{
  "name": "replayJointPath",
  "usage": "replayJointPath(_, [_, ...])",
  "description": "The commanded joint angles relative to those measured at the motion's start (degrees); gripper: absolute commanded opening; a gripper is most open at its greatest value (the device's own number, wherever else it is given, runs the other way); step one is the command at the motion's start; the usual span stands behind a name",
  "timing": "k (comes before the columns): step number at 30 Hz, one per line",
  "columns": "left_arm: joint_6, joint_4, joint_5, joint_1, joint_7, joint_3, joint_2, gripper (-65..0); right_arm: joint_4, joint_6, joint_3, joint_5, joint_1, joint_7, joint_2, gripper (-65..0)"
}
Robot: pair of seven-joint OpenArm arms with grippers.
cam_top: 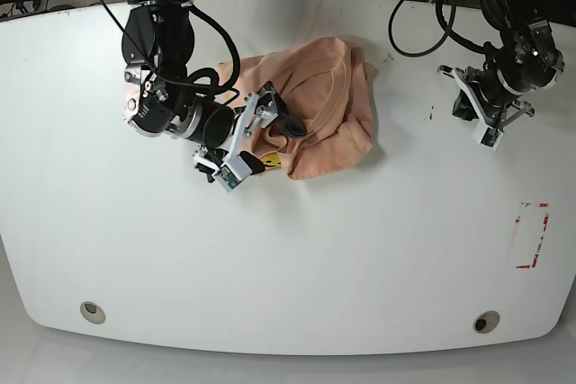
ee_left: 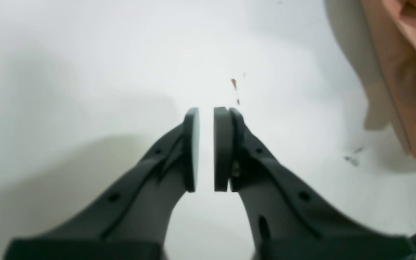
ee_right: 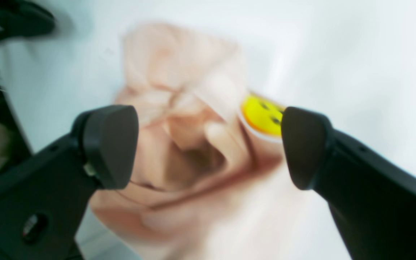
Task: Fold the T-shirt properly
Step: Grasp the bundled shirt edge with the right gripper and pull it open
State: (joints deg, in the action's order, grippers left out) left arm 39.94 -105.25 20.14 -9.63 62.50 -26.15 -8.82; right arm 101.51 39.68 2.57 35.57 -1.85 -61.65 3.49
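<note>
The peach T-shirt (cam_top: 324,114) lies crumpled in a heap on the white table (cam_top: 297,267), left of centre toward the back. Its yellow smiley print (ee_right: 262,115) peeks out at the near edge. My right gripper (cam_top: 252,137) hovers over the shirt's left side. It is open wide (ee_right: 208,144), with bunched cloth (ee_right: 179,126) below and nothing between its fingers. My left gripper (cam_top: 461,105) stays far off at the table's right. Its pads (ee_left: 191,148) are almost together (ee_left: 206,148) over bare table with nothing held. A shirt edge (ee_left: 403,72) shows at the upper right of that view.
Red tape marks (cam_top: 531,236) sit near the table's right edge. Small brown specks (ee_left: 234,85) lie on the table ahead of my left gripper. Cables (cam_top: 423,6) trail along the back edge. Two round holes (cam_top: 90,311) sit near the front corners.
</note>
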Motion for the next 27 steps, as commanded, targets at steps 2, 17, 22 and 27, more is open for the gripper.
replayJointPath(2, [0.1,-0.9,0.7,0.3,-1.0,0.0,-0.3,-60.0,-3.0,0.3,-0.2,0.8,-2.9,2.3,-0.3,-5.2])
replayJointPath(17, [0.1,1.1,0.7,0.0,-1.0,-0.1,-0.5,-60.0,-8.5,0.3,-0.4,-0.8,-4.4,7.1,-4.2,-57.7])
replayJointPath(22, [0.1,1.6,0.7,-0.1,-1.0,-0.1,-0.6,-60.0,-4.2,-1.7,-2.7,-0.4,-3.6,6.8,-5.6,-65.0])
replayJointPath(27, [0.1,1.8,0.5,-0.1,-1.0,-0.1,-0.6,-60.0,-3.5,-4.3,-9.6,-0.8,-3.3,7.3,-7.6,-65.0])
